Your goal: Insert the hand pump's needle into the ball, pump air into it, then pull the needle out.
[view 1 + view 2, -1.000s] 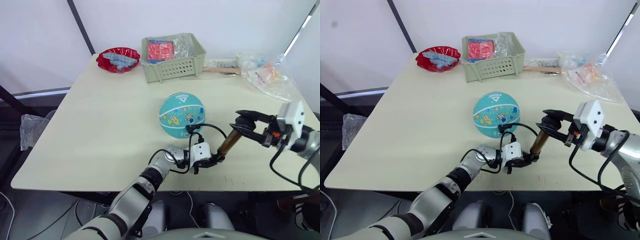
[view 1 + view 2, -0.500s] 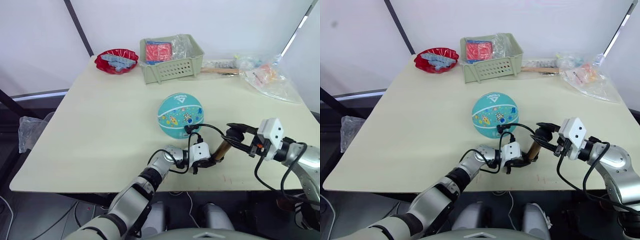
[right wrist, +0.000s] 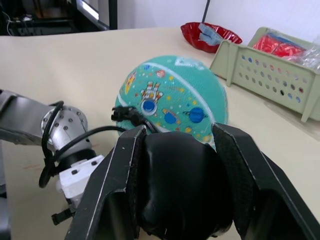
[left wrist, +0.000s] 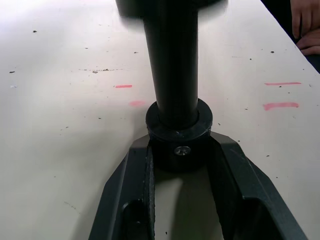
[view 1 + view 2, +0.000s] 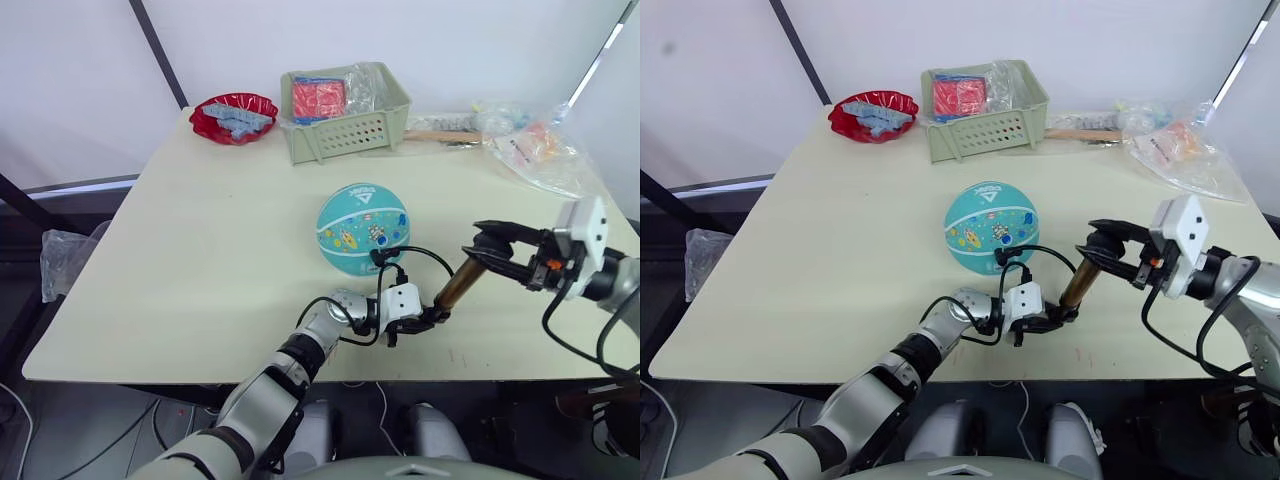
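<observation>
Gold-bronze barrel of the hand pump (image 5: 457, 284) leans on the table (image 5: 200, 250), long axis running from its black foot end at approx 7 o'clock up to the black T-handle at 1 o'clock. Foot sits on the tabletop just at 4 o'clock of the ball (image 5: 363, 228).

Left gripper (image 5: 428, 318) lies low, forearm stretched along the near table edge, fingers (image 4: 135, 195) clamped either side of the black foot collar. Right gripper (image 5: 490, 250) comes in level from 3 o'clock, fingers (image 3: 120, 185) closed around the T-handle w/ the ball just beyond.

Thin black hose (image 5: 425, 254) loops from the pump over to the ball; the needle (image 3: 125, 113) fitting sits against the ball's near side, tip itself too small to tell.

Beyond the ball at 12 o'clock: green basket (image 5: 345, 130); red bowl (image 5: 236, 119) at 11; plastic bags (image 5: 540, 150) at 2. Nothing btwn grippers and ball except the hose.
</observation>
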